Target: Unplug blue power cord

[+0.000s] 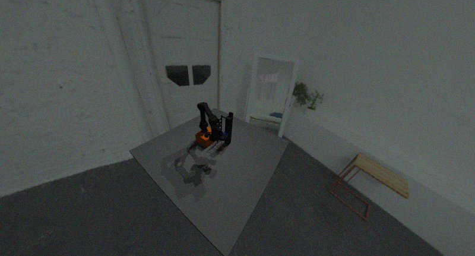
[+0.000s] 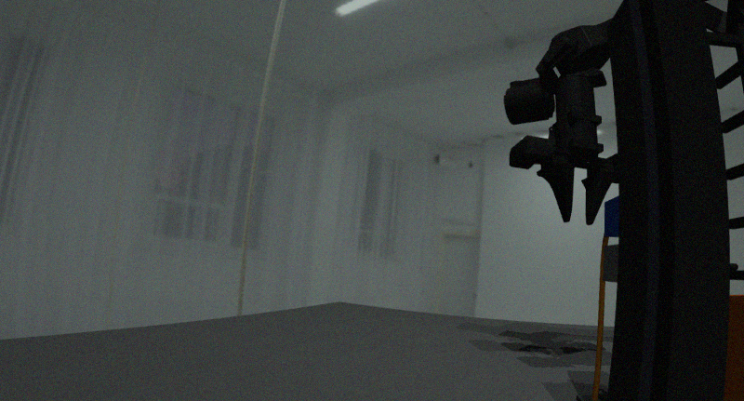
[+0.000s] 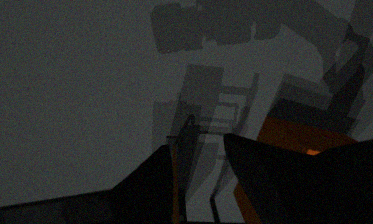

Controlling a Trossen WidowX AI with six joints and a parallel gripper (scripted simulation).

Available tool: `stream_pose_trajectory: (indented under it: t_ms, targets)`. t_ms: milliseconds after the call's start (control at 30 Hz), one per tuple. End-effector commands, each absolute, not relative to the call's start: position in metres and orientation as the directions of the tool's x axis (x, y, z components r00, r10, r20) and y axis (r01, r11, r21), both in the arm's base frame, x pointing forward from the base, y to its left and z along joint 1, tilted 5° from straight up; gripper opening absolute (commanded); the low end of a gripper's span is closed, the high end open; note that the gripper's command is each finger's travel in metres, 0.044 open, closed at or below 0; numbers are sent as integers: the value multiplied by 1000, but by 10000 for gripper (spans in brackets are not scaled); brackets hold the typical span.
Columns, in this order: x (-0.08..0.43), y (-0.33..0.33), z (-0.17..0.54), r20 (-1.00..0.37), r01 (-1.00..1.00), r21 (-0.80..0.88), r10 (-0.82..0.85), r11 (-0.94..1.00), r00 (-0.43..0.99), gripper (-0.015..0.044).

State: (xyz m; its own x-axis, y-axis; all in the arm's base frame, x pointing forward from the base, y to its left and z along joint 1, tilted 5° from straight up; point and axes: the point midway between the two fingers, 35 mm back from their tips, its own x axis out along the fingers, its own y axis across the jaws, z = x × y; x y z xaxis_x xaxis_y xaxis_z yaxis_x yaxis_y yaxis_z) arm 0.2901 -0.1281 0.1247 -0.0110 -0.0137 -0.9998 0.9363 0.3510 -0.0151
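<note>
Your pincer (image 2: 577,219) hangs point-down just left of the tall black power strip (image 2: 670,201), its fingers (image 2: 563,190) partly drawn in with nothing between them, so you are lined up for a grab, not gripping. The blue plug (image 2: 611,216) sits just right of the fingertips against the upright strip, apparently plugged in, which is why you come at it from the side above the counter (image 2: 312,352). The narrowed gap looks pre-set to the plug's width.
</note>
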Motion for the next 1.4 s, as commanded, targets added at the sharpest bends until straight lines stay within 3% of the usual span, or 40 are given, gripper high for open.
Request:
stream_pose_trajectory:
  t_ms: [0,200,1367]
  targets:
    - [289,-59,123,-999,978,-32,-48,205,-23,160]
    - [282,-16,122,-997,994,-25,-71,107,-17,160]
    - [278,19,120,-998,994,-25,-68,107,-17,160]
